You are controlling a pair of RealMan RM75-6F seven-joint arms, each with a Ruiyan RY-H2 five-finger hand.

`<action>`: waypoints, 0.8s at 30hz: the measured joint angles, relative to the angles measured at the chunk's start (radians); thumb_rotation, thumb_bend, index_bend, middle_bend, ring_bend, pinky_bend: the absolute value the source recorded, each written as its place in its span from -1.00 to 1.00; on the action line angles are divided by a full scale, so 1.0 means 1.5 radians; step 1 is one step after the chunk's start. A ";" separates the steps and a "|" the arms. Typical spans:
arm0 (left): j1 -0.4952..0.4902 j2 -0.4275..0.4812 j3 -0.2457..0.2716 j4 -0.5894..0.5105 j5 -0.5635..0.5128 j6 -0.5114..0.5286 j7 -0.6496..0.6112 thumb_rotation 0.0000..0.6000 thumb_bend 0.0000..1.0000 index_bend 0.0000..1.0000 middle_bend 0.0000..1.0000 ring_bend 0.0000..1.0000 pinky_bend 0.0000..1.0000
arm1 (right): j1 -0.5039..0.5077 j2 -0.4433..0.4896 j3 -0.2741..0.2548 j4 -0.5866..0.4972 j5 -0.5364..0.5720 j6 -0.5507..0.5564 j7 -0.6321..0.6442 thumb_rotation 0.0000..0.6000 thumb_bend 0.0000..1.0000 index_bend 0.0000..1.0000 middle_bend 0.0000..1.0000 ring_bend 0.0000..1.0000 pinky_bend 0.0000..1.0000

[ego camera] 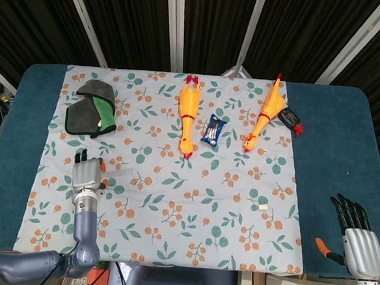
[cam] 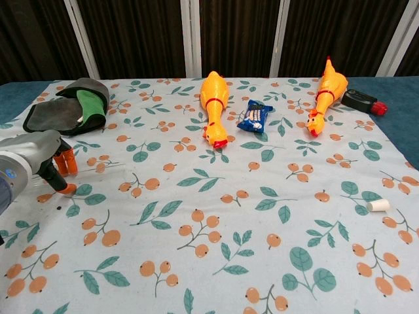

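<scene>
A folded grey-and-green cloth [ego camera: 91, 109] lies at the far left of the patterned tablecloth [ego camera: 185, 207], just ahead of the left hand [ego camera: 87, 173], its long axis across the table. That hand is seen empty, fingers loosely apart. The right hand [ego camera: 359, 239] hangs well apart, empty, over the blue table's [ego camera: 333, 146] near right corner.

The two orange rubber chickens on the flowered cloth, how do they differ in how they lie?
The middle orange rubber chicken lies nearly straight up the cloth, while the right orange rubber chicken lies slanted, its head angled towards the centre. The middle one looks plumper in the body; the right one looks slimmer. A blue snack packet lies between them, and a black and red tool sits beside the right one only. Both point their heads towards the robot, and neither hand touches them.
</scene>
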 measured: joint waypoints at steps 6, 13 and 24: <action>-0.001 -0.002 0.002 0.002 0.002 -0.003 -0.004 1.00 -0.06 0.06 -0.22 -0.99 -1.00 | 0.000 0.000 0.000 0.000 0.000 0.000 0.000 1.00 -0.43 -1.00 -1.00 -1.00 -1.00; 0.000 0.002 0.006 -0.004 0.010 -0.005 -0.010 1.00 0.19 0.20 -0.17 -0.98 -1.00 | -0.001 -0.001 0.001 0.000 0.000 0.001 0.001 1.00 -0.43 -1.00 -1.00 -1.00 -1.00; 0.004 0.023 0.009 -0.034 0.033 -0.007 -0.026 1.00 0.31 0.24 -0.15 -0.97 -1.00 | -0.001 -0.001 0.001 -0.001 0.000 0.002 -0.001 1.00 -0.43 -1.00 -1.00 -1.00 -1.00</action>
